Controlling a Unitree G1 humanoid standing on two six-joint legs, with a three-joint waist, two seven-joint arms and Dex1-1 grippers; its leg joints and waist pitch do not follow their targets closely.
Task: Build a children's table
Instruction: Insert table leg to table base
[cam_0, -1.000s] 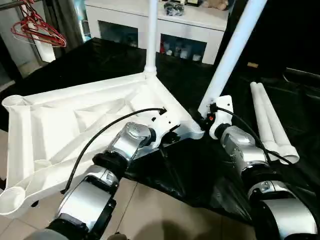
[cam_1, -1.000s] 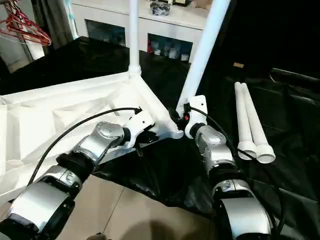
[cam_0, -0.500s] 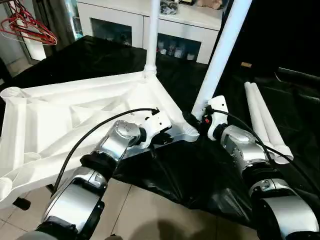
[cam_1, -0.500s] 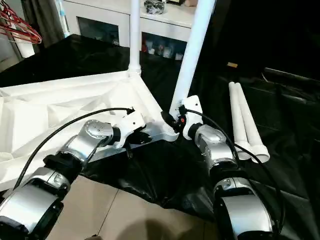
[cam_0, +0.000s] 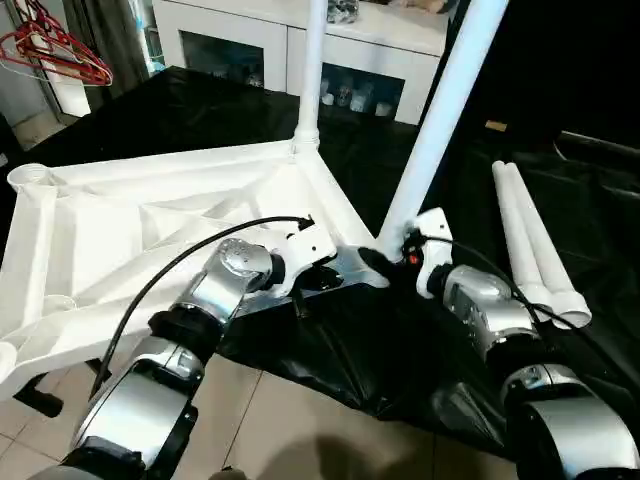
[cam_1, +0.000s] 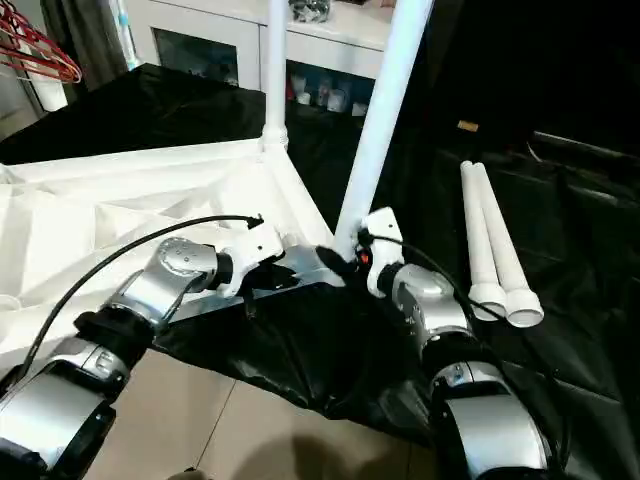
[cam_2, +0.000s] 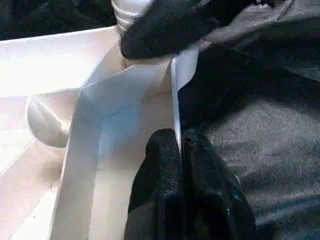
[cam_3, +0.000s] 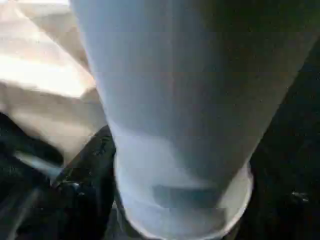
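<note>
With our left gripper (cam_2: 180, 145) pinched on the table top's (cam_0: 120, 230) rim beside the near corner, and the right gripper (cam_0: 385, 262), jaws apart, at the leaning leg's (cam_0: 440, 120) foot in that corner, we should straighten the leg before pressing.

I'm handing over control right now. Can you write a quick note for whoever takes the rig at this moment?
Left hand: shut on the rim of the table top near its front corner.
Right hand: at the base of the tilted leg; grip unclear.
Top lies ribbed side up on the black sheet.
Done: one leg stands upright in the far corner socket.
Left: seat the tilted leg, then fit the two loose legs lying to the right.
</note>
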